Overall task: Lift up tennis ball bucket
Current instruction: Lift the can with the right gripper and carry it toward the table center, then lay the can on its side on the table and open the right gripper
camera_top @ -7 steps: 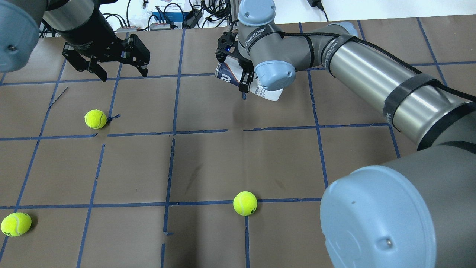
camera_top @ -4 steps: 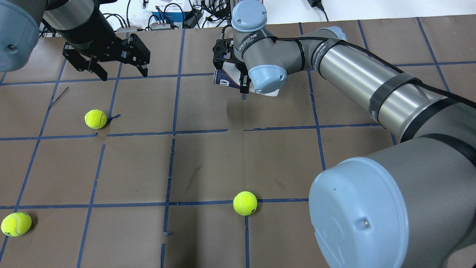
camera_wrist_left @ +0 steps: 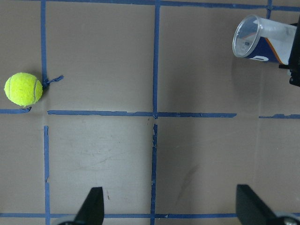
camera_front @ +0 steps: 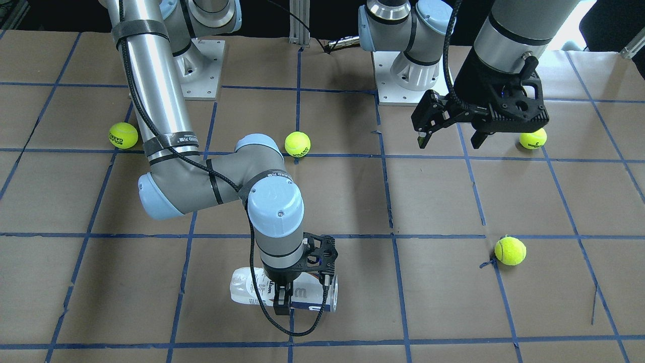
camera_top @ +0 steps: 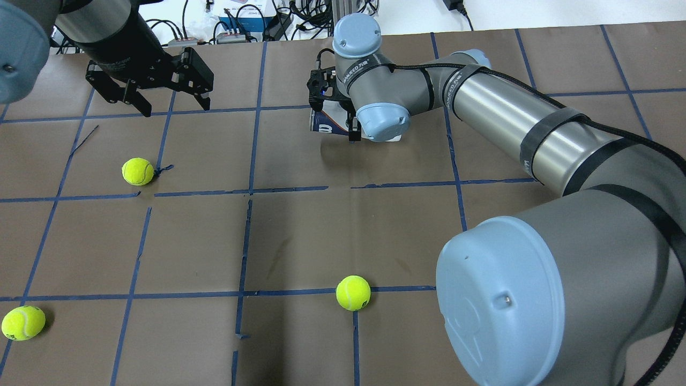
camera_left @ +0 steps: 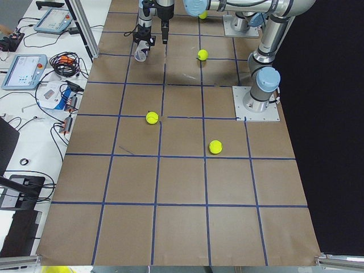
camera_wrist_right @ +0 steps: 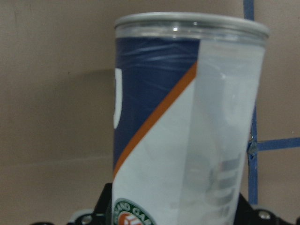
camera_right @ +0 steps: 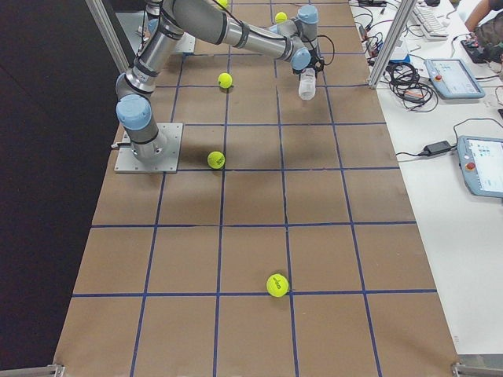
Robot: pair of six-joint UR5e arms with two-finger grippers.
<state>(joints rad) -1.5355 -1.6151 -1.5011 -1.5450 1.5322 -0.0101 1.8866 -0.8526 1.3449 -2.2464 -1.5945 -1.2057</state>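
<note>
The tennis ball bucket [camera_top: 323, 121] is a clear can with a white and navy label, held on its side. It also shows in the front view [camera_front: 247, 290], the left wrist view [camera_wrist_left: 261, 41] and the right wrist view [camera_wrist_right: 187, 117]. My right gripper [camera_top: 345, 117] is shut across its middle, also seen in the front view [camera_front: 286, 298]. The can is just above or on the table; I cannot tell which. My left gripper [camera_top: 177, 109] is open and empty, hovering far left of the can, also in the front view [camera_front: 449, 143].
Yellow-green tennis balls lie loose on the brown gridded table: one below the left gripper [camera_top: 138, 171], one at the near middle [camera_top: 353, 292], one at the near left [camera_top: 23, 323]. Cables and devices line the far edge [camera_top: 241, 24].
My right arm has lowered the can almost straight down; its shadow now sits close under it. The left gripper has barely moved.
</note>
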